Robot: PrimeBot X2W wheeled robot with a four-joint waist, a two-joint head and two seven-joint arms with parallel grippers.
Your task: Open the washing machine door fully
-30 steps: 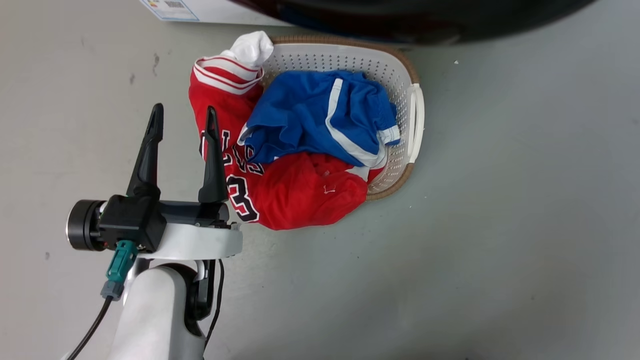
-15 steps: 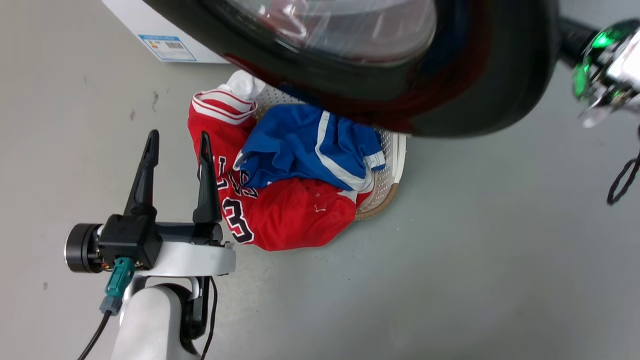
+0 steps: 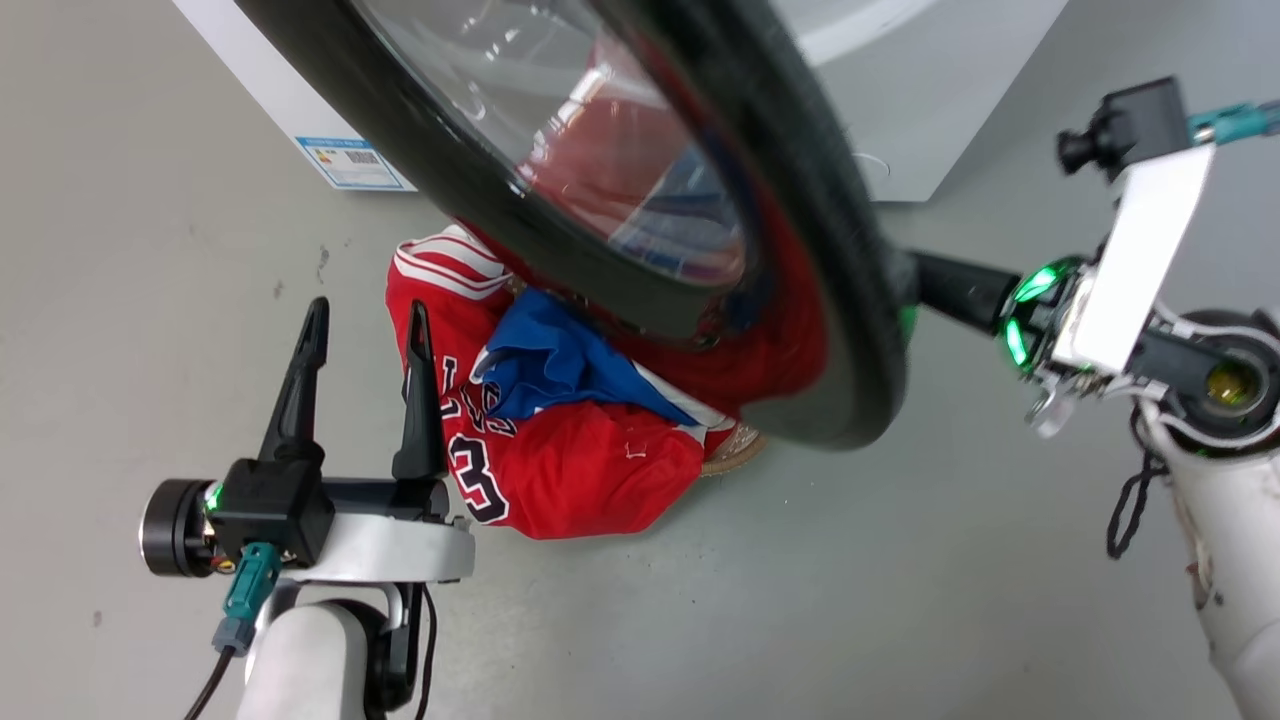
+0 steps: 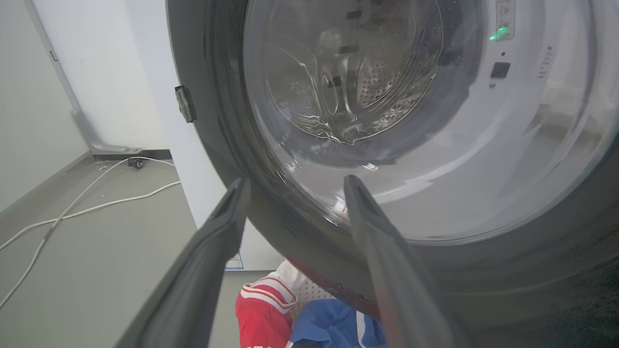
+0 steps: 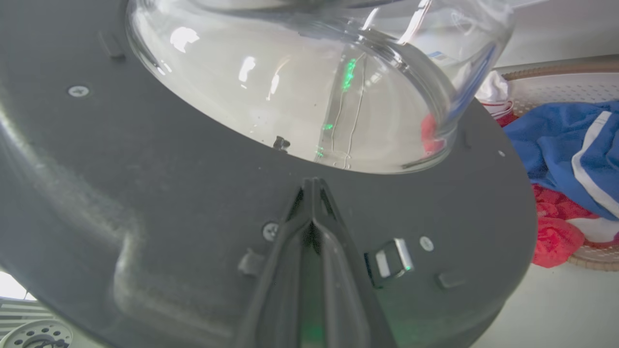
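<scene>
The door [image 3: 830, 280] stands part open off the washing machine [image 3: 930, 90], above the laundry basket [image 5: 546, 84]. The right hand [image 5: 313, 183], fingers pinched together, presses its inner face; best push steadily near the rim, following the swing. The left hand [image 3: 368, 305] hovers wide and empty

A black-and-white "3" stands on the red jersey [image 3: 590, 480]

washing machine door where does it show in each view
Head view: washing machine door slants from the top edge down to centre-right.
Left wrist view: door covers the centre and right, top to bottom.
Right wrist view: its dark inner face lies across left and centre.
Shared landmark: blue garment.
</scene>
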